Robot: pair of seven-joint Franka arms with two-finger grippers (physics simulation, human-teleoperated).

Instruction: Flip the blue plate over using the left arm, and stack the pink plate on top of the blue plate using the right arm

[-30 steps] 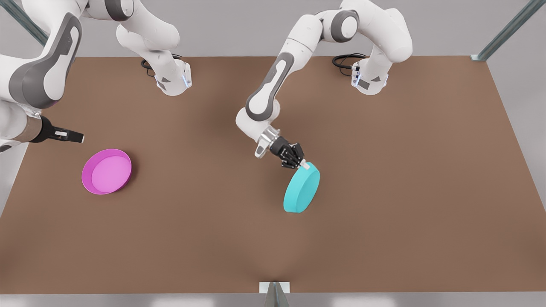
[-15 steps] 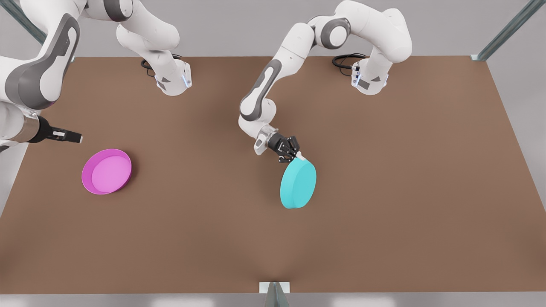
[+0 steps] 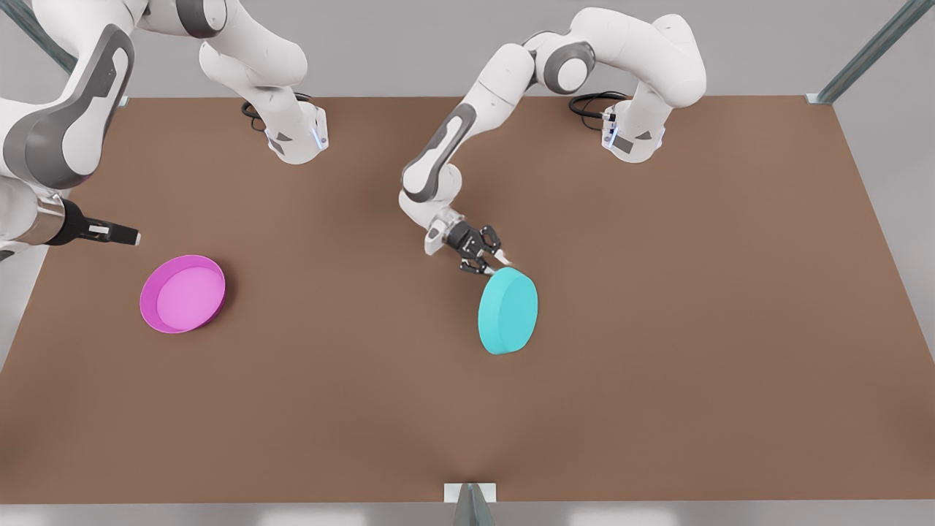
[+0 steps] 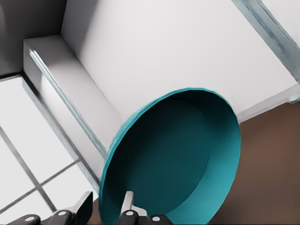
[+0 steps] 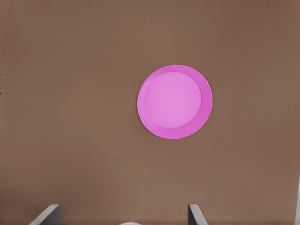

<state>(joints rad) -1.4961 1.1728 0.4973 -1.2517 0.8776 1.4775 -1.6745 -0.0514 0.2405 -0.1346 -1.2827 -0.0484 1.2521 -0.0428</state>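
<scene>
Near the middle of the tabletop (image 3: pixel 657 380), the left gripper (image 3: pixel 491 264) has opened its fingers around the rim of the blue plate (image 3: pixel 508 310), which is still tilted nearly on edge with its underside toward the front view's camera and its hollow facing the wrist camera. Should the thin rim slip from that narrow pinch, the plate could drop back the wrong way up or roll off. Toward the tabletop's edge on the front view's left, the right gripper (image 3: pixel 117 234) waits with fingers spread, above and apart from the pink plate (image 3: pixel 182 294), which lies flat and hollow up.
</scene>
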